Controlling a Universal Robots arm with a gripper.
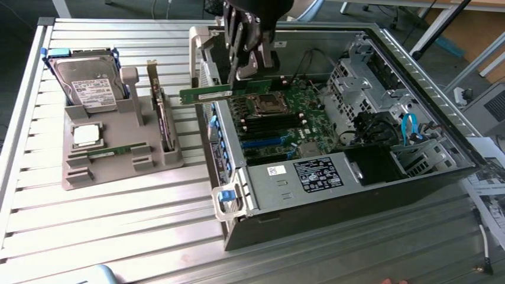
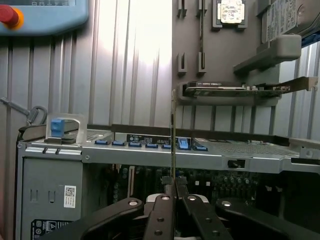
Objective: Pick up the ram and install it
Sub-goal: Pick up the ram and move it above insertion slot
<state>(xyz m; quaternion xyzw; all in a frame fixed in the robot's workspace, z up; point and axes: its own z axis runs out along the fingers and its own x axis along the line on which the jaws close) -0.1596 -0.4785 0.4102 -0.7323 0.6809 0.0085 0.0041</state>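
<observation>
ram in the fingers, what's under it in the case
Below the ram, shut in the fingers, lies the motherboard with its processor socket and black slots. The fingers and ram cover the board directly beneath, so the exact spot cannot be told.

table carries holder at ext view's left and case at its right, just apart. on holder: hdd at back, cpu nearer cam, spare stick nearer still, upright card along side facing case. mobo lies in case. ram hangs above case's holder-side wall, pinched in gripper.
</observation>
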